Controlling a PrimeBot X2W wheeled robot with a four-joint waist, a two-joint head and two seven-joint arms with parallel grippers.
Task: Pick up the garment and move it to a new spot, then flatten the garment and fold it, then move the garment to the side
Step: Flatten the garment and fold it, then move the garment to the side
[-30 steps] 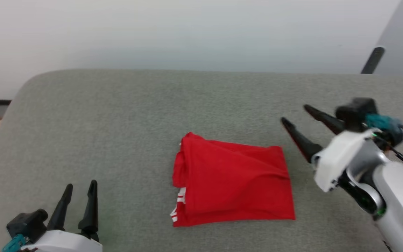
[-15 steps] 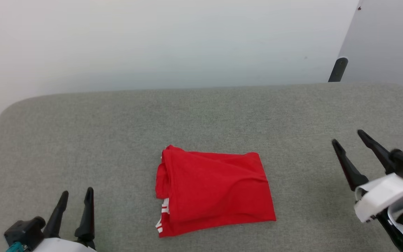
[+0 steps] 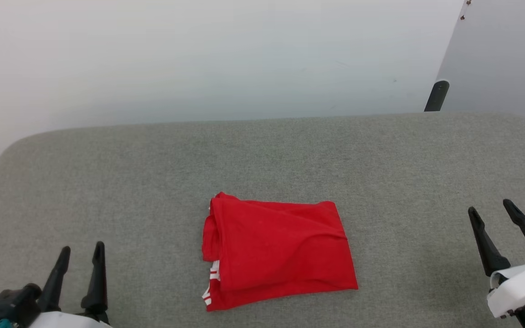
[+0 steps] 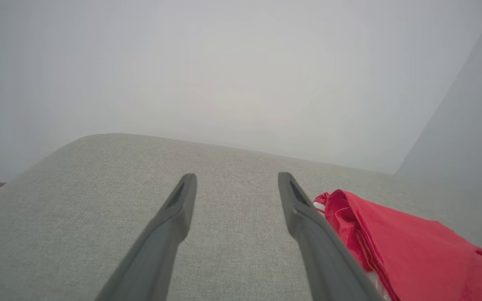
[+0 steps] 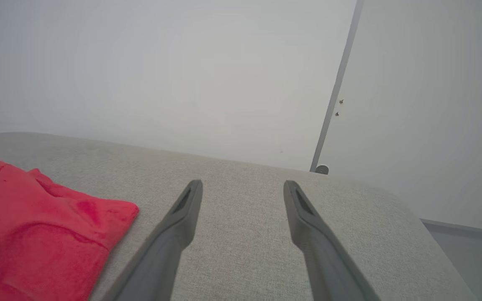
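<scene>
- Garment (image 3: 280,255): red, folded rectangle, white striped trim at left edge, lying mid grey fabric counter (image 3: 153,173).
- Left gripper (image 3: 82,247): fingers spread, empty, apart from cloth.
- Right gripper (image 3: 490,206): fingers spread, empty.

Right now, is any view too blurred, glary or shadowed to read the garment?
Head view: sharp, evenly lit, the garment casts hardly any shadow. Left wrist view: wall hazy and featureless, the left fingers soft near the bottom edge. Right wrist view: garment slightly soft, no glare.
</scene>
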